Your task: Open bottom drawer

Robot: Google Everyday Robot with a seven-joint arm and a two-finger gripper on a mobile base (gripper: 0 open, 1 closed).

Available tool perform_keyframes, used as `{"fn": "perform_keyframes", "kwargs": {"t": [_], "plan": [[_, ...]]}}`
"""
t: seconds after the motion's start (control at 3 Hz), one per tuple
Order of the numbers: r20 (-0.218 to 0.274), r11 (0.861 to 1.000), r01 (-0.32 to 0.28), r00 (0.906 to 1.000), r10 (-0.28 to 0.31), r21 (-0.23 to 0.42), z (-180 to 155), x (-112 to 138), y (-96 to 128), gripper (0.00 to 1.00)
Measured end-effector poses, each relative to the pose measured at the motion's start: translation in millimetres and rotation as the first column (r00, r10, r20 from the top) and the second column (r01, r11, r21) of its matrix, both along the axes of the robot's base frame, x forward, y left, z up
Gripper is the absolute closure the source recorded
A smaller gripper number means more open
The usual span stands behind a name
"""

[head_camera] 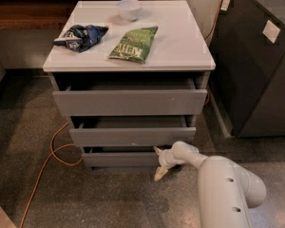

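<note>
The bottom drawer (121, 159) is the narrowest grey front, lowest of three under the white cabinet top. It stands slightly pulled out, with a dark gap above it. My gripper (158, 162) is at the drawer's right end, near the floor. One finger (157, 150) points up at the drawer's top right corner and the other finger (160, 173) points down toward the floor, so the jaws are spread. The white arm (228, 189) reaches in from the lower right.
The middle drawer (132, 136) and top drawer (129, 102) are also partly out. On the cabinet top (180, 42) lie a green chip bag (134, 43), a blue bag (80, 35) and a white bowl (129, 8). An orange cable (50, 158) lies on the floor left. A dark cabinet (256, 65) stands right.
</note>
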State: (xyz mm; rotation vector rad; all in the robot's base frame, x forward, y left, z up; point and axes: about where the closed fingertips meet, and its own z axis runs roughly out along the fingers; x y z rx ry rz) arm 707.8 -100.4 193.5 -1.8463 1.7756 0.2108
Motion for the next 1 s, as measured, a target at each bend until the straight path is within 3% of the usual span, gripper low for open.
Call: {"fn": "perform_keyframes", "kwargs": {"t": [0.33, 0.67, 1.0], "plan": [[-0.001, 1.000, 0.012, 0.9999, -0.012, 0.000, -4.2, 8.8, 1.4, 0.12], [-0.023, 0.999, 0.043, 0.9988, -0.044, -0.012, -5.9, 11.6, -0.9, 0.30], [-0.044, 0.997, 0.082, 0.9956, -0.082, -0.004, -2.1, 2.4, -4.0, 0.61]]}}
